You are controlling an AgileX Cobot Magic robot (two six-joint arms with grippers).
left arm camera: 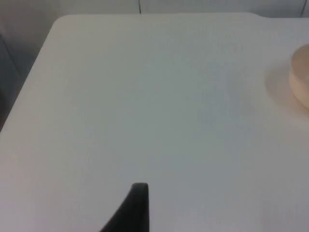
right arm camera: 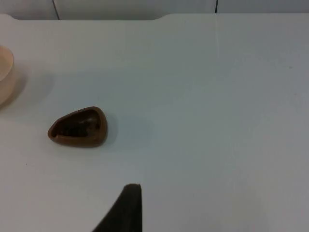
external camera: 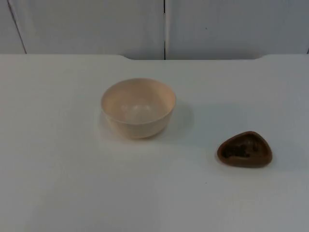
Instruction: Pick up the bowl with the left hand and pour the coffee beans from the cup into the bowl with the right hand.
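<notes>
From the top view I take the bowl (external camera: 138, 107) as my landmark: it stands upright near the middle of the white bench (external camera: 58, 169), mouth up, and I see nothing inside it. The cup (external camera: 244, 149), a small brown vessel with a rounded-triangular rim, sits well apart from the bowl, toward the right arm's side and nearer the camera. Dark contents, which I judge to be the coffee beans (external camera: 237, 151), lie inside the cup. A grey partition wall (external camera: 87, 24) closes the bench beyond the bowl.

In the left wrist view, the bowl (left arm camera: 301, 77) shows as a pale rim well apart from the left gripper's fingertip (left arm camera: 137, 203). One fingertip alone is visible, so I cannot tell whether the left gripper is open or closed. It hovers over bare bench (left arm camera: 145, 96), holding nothing that I can see.

In the right wrist view, the cup (right arm camera: 79, 127) lies near the right gripper's fingertip (right arm camera: 126, 205), with the bowl (right arm camera: 5, 75) beyond the cup. Again I cannot tell the finger state.

Handling judgement: the bowl looks light, rigid and smooth, so grasp it at the rim wall. The cup looks small, stiff and tippable; grip across its narrower sides and keep it level until over the bowl.
</notes>
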